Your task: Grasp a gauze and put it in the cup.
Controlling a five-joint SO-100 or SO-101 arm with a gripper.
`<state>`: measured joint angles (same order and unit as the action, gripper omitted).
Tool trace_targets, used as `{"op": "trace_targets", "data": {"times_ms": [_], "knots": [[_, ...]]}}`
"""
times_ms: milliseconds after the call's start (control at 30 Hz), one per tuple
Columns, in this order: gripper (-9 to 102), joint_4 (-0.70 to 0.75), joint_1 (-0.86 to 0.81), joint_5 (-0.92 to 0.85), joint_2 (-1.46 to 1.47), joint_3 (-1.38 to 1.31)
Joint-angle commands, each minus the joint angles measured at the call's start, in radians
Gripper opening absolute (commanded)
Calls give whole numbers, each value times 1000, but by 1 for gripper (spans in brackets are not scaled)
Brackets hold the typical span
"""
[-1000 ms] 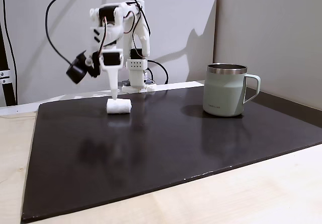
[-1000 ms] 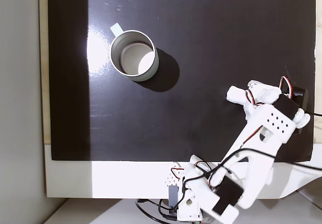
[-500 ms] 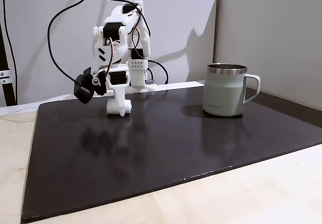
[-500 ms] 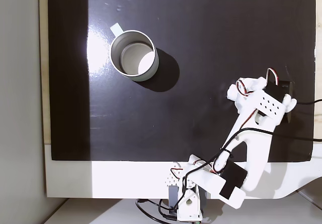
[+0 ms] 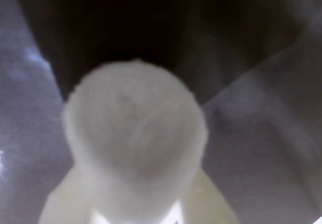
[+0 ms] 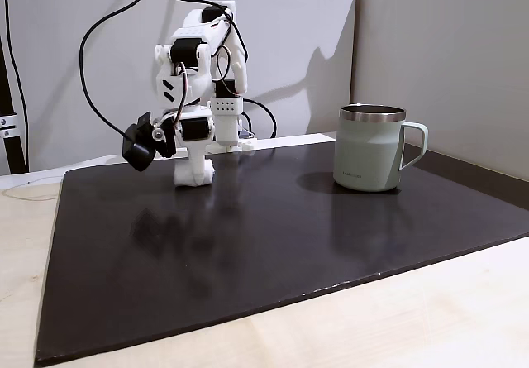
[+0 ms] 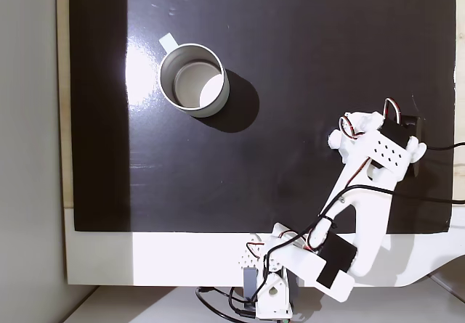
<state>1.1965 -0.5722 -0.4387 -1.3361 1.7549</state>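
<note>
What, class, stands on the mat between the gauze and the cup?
Nothing visible: bare dark mat separates the gauze, under the end effector, from the cup.

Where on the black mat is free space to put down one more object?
The mat is bare between the cup and the gripper, and along its far side in the top view. It is crowded only at the gripper, which stands over the gauze.
</note>
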Motion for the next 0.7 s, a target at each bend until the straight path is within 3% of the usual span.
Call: {"op": "trace_targets", "data": {"times_ms": [0,367,667], "knots": [[0,-2,-14,-2,-61,3],[0,245,103,118,-449,-60],[0,545,227,235,-589,-348]]}}
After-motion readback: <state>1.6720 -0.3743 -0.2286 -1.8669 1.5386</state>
